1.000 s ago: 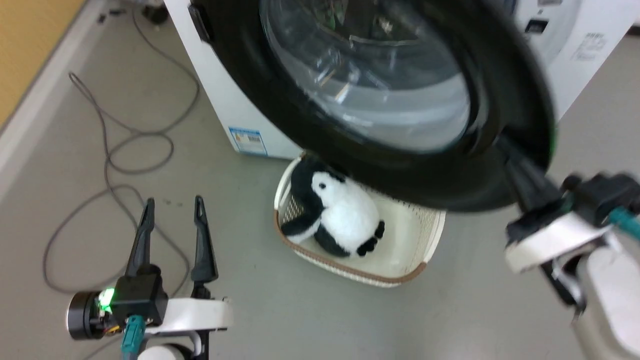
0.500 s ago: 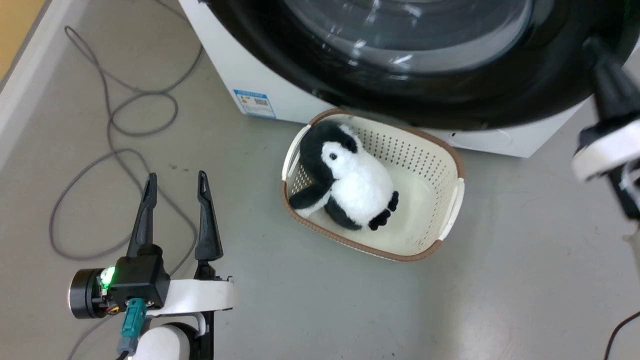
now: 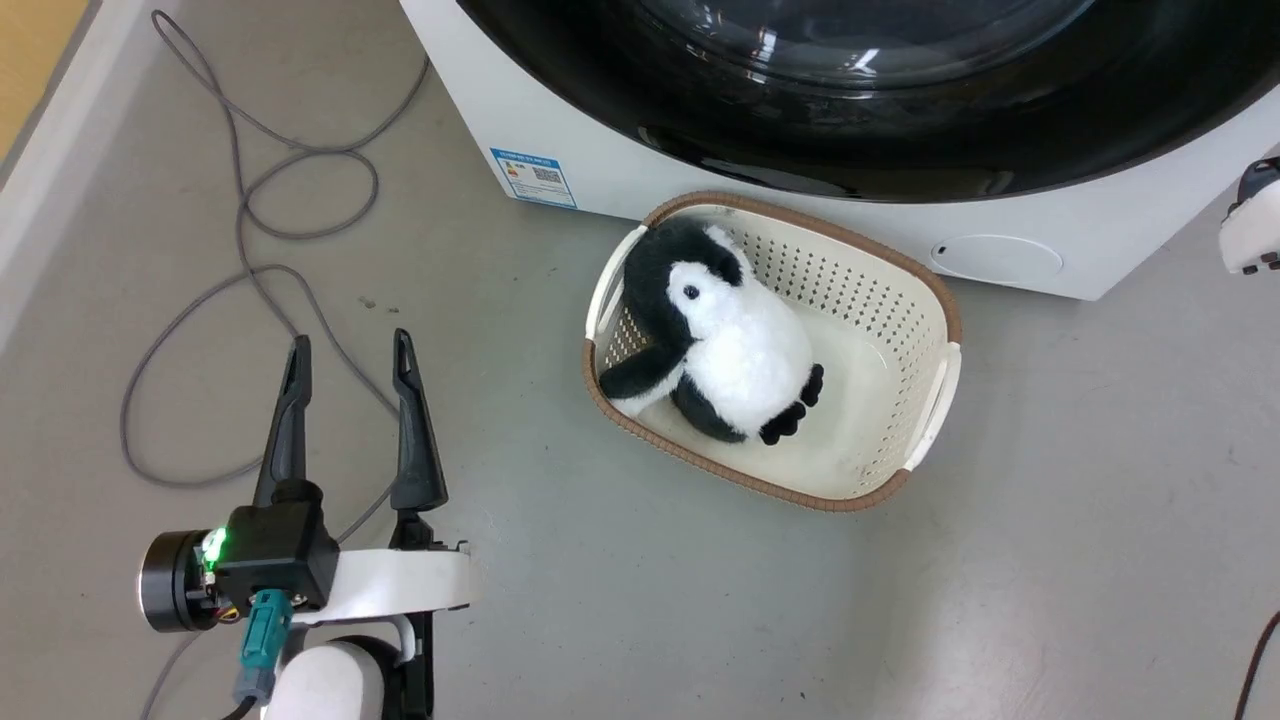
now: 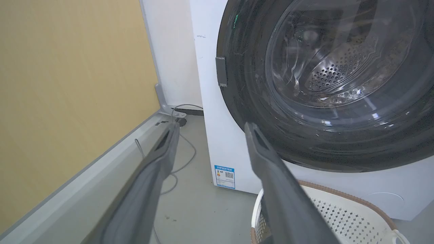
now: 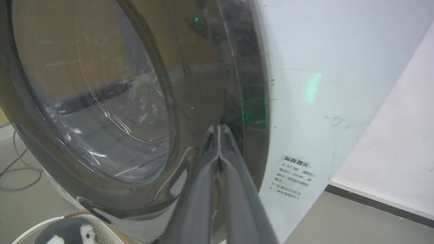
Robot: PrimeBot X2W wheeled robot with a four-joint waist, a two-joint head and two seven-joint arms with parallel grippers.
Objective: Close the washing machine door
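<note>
Washing machine door (image 3: pixel 900 150) is lying flat against the front of the washing machine (image 3: pixel 1130 240) at the far side; whether it is latched cannot be told. The head view is cutting off the door's upper part. Glare is crossing the glass, and the steel drum (image 4: pixel 342 64) is showing dimly through it.

The grey floor (image 3: pixel 1050 560) is carrying a cream basket (image 3: pixel 860 285) just near of the machine, with a plush penguin (image 3: pixel 740 365) sitting inside. A grey cable (image 3: pixel 238 190) is looping at left, by the yellow wall (image 4: pixel 67 84).

Left gripper (image 3: pixel 350 345) is hovering over the floor, jaws wide apart, gripping nothing. Right gripper (image 5: pixel 219 130) is pointing at the door's right rim, fingers pressed together, empty; contact unclear.
</note>
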